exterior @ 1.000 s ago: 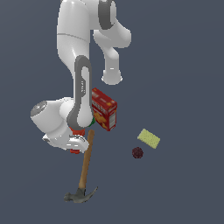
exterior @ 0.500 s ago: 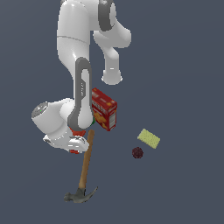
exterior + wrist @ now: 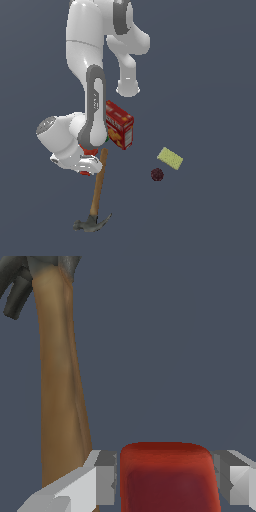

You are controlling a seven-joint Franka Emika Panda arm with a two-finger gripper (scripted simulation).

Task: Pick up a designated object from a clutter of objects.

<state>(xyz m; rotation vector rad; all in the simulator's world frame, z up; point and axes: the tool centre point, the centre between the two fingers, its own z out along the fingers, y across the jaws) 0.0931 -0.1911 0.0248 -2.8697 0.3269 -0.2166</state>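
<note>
In the wrist view we see the red drill (image 3: 167, 476) sitting between our two fingers (image 3: 106, 478). One finger lies right against its side; the other (image 3: 232, 476) stands just beside it with a thin gap, so we cannot tell whether the fingers are clamped on it yet. The hammer (image 3: 62, 381) runs alongside, its wooden handle just beside the near finger and its dark claw head at the far end.

In the exterior view the arm bends low over the worktop (image 3: 210, 75), and only slivers of the drill (image 3: 86, 173) peek out beneath the wrist, next to the top of the hammer (image 3: 98, 185) handle. The cracker box (image 3: 119, 125) stands upright just behind. The yellow sponge (image 3: 170, 158) and dark ball (image 3: 157, 174) lie well apart toward the exterior view's right.
</note>
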